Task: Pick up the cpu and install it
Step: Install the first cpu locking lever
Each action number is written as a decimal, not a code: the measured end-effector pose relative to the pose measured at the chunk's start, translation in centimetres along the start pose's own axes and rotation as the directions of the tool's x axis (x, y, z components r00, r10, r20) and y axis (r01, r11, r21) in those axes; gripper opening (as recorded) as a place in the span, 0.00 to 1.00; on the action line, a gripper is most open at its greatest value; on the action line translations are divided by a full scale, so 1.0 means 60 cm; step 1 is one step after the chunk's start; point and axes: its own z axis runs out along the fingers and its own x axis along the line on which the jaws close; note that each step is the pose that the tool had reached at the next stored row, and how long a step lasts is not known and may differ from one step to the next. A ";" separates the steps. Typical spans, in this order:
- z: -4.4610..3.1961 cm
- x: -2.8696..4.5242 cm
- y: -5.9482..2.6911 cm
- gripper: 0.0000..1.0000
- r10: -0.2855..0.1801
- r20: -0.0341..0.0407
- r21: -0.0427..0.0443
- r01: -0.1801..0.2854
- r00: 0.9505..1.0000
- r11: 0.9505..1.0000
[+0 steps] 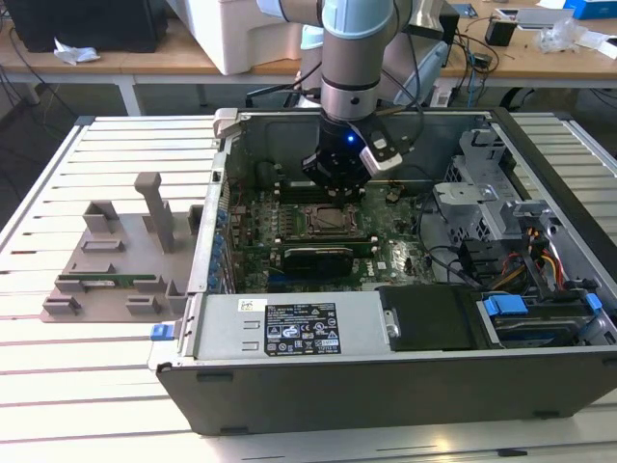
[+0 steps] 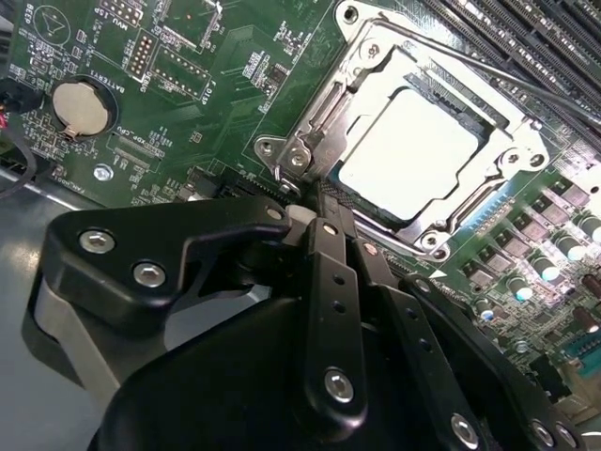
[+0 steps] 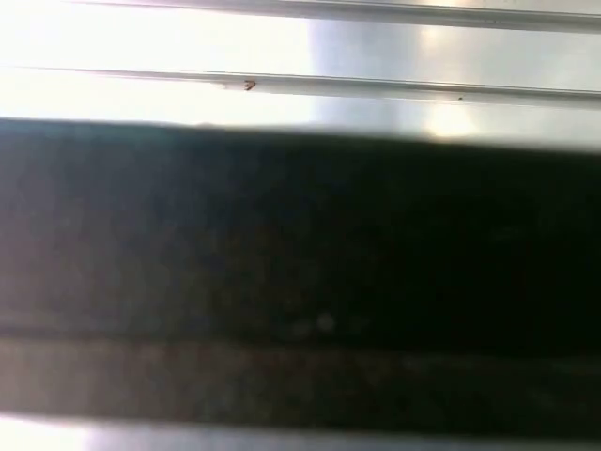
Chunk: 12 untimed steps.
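The cpu (image 2: 408, 155) lies flat inside the metal socket frame (image 2: 319, 113) on the green motherboard (image 2: 188, 113), its pale shiny top facing up. My gripper (image 2: 319, 209) hangs just beside a corner of that frame. Its black fingers (image 2: 333, 282) are pressed together with nothing between them. In the exterior view the gripper (image 1: 335, 196) reaches down into the open computer case (image 1: 386, 386), right above the far edge of the socket frame (image 1: 323, 221).
A grey fixture tray (image 1: 116, 260) with upright posts sits on the slatted table at the exterior view's left. Inside the case are a power supply (image 1: 308, 326), drive bays with blue tabs (image 1: 503, 309), cables (image 1: 540, 260) and a coin battery (image 2: 80, 105).
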 end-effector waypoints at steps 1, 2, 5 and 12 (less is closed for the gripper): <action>0.000 0.000 0.000 0.11 0.000 0.000 0.000 0.000 1.000 1.000; -0.002 0.000 0.000 0.11 0.000 0.000 0.000 0.000 1.000 1.000; -0.002 -0.001 0.003 0.11 0.000 0.000 0.000 0.000 1.000 1.000; -0.013 -0.004 0.007 0.11 -0.001 0.000 0.004 0.001 1.000 1.000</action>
